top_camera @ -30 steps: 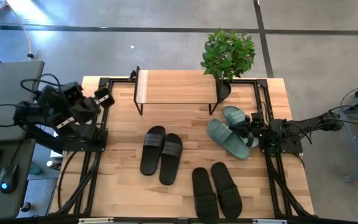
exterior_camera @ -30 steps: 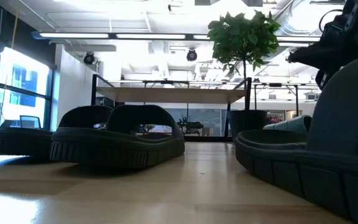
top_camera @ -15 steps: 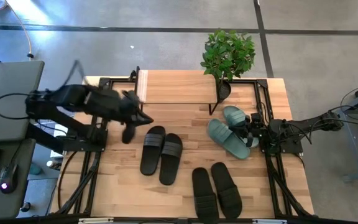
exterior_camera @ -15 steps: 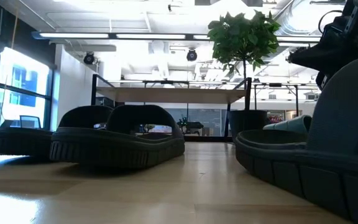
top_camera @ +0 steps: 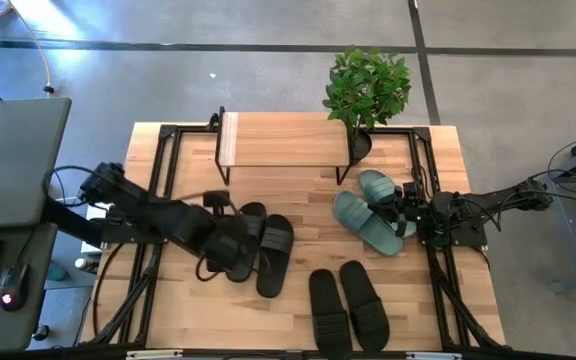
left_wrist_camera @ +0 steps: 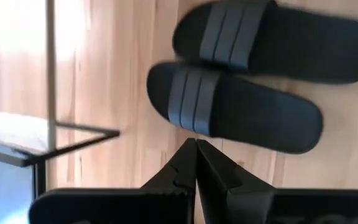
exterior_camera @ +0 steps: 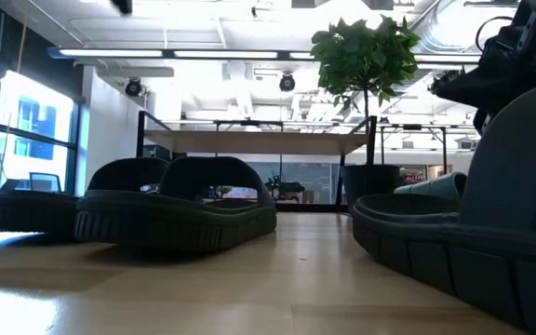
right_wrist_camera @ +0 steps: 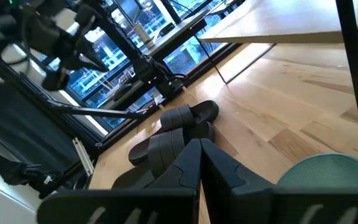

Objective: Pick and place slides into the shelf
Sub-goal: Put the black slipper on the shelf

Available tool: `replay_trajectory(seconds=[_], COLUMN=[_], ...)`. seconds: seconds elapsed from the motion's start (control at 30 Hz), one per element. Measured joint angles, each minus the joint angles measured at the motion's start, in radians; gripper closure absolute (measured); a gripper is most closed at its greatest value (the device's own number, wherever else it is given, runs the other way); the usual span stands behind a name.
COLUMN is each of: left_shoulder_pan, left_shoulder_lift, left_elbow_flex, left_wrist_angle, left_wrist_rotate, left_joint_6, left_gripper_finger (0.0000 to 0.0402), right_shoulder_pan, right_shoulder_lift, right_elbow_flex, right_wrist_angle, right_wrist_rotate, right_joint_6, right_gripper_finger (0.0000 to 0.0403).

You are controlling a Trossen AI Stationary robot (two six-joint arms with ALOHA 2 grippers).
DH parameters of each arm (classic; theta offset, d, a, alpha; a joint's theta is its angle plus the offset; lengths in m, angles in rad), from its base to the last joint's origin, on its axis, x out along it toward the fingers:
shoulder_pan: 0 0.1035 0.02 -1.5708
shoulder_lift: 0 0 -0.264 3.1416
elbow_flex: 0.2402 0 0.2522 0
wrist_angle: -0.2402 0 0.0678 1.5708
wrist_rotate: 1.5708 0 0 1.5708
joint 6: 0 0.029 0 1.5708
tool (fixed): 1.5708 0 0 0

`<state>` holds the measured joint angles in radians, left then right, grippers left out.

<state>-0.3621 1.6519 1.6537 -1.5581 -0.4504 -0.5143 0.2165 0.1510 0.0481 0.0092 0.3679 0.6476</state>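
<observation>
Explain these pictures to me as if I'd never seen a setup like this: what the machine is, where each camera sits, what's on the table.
This is a robot with two dark arms at a wooden table. One camera looks straight down, one sits at tabletop height, and one rides on each wrist.

The left hand reaches over one black pair of slides, fingers shut, holding nothing; its wrist camera shows that pair just ahead. The right hand waits, shut, at the table's right edge beside the green slides.

A second black pair lies near the front edge. At the back stand the shelf, with nothing on its top, and a potted plant.
</observation>
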Motion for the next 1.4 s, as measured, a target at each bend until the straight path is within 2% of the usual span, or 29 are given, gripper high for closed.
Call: replay_trajectory(seconds=[0.13,0.33,0.53,0.77,0.9,1.07,1.4], left_shoulder_pan=[0.002,0.002,0.002,0.004,0.009,0.009,0.019], left_shoulder_lift=[0.039,0.051,0.05,0.059,0.077,0.099,0.139], left_elbow_flex=[-0.068,-0.188,-0.262,-0.344,-0.398,-0.462,-0.527], left_wrist_angle=[0.018,0.104,0.22,0.36,0.398,0.448,0.574], left_wrist_rotate=[-0.007,-0.017,-0.016,-0.12,-0.085,-0.096,-0.183], left_joint_6=[-0.005,0.082,0.1,0.164,0.204,0.214,0.196], left_gripper_finger=[0.0401,0.0387,0.0312,0.0216,0.0188,0.0177,0.0191], right_shoulder_pan=[0.0,0.0,0.0,0.0,0.0,0.0,0.0], right_shoulder_lift=[0.001,-0.001,-0.001,-0.001,-0.001,-0.001,0.012], right_elbow_flex=[0.001,0.001,0.001,0.001,0.001,0.001,0.001], right_wrist_angle=[-0.012,-0.021,-0.029,-0.033,-0.036,-0.05,-0.054], right_wrist_rotate=[0.0,0.026,0.053,0.058,0.058,0.058,0.072], right_joint_6=[0.0,-0.001,-0.003,-0.05,-0.046,-0.046,-0.045], right_gripper_finger=[0.0403,0.0403,0.0403,0.0403,0.0403,0.0403,0.0403])
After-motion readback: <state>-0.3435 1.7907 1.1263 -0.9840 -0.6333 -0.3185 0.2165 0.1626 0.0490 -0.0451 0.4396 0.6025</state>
